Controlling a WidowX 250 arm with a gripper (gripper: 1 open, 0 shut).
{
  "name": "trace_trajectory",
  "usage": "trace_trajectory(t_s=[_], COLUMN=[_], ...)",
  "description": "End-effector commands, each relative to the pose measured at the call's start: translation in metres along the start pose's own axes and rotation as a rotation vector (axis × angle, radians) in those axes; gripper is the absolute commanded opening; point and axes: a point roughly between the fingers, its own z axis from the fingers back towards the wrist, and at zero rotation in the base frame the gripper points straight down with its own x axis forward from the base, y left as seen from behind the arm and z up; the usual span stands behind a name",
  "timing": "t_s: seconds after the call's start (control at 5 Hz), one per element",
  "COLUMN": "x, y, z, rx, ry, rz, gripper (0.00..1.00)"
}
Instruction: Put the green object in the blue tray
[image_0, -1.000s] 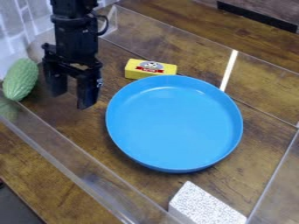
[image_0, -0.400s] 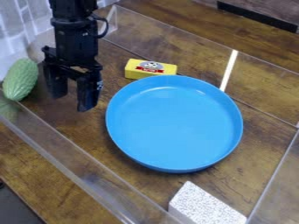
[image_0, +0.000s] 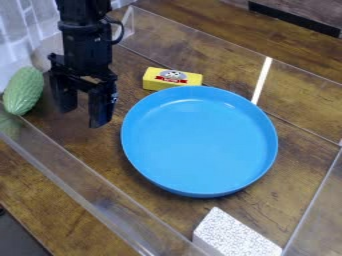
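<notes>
The green object (image_0: 23, 90), a bumpy light-green oval, lies on the wooden table at the far left edge of the view. My gripper (image_0: 80, 108) hangs just to its right, pointing down, its black fingers (image_0: 99, 106) spread open with nothing between them. The blue tray (image_0: 199, 139), a big round shallow dish, sits empty to the right of the gripper, a short gap away.
A small yellow block (image_0: 173, 78) lies behind the tray's left rim. A speckled white-grey pad (image_0: 238, 236) sits at the bottom edge. A clear low wall (image_0: 80, 190) runs along the front of the table.
</notes>
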Motion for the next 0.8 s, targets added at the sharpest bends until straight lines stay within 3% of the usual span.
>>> trace_trajectory(t_s=[0.0,0.6], x=[0.001,0.002], y=[0.007,0.018], z=[0.016,0.021], rx=[0.016,0.045], ry=[-0.060,-0.074], rz=[0.027,0.051], gripper=[1.00,1.00])
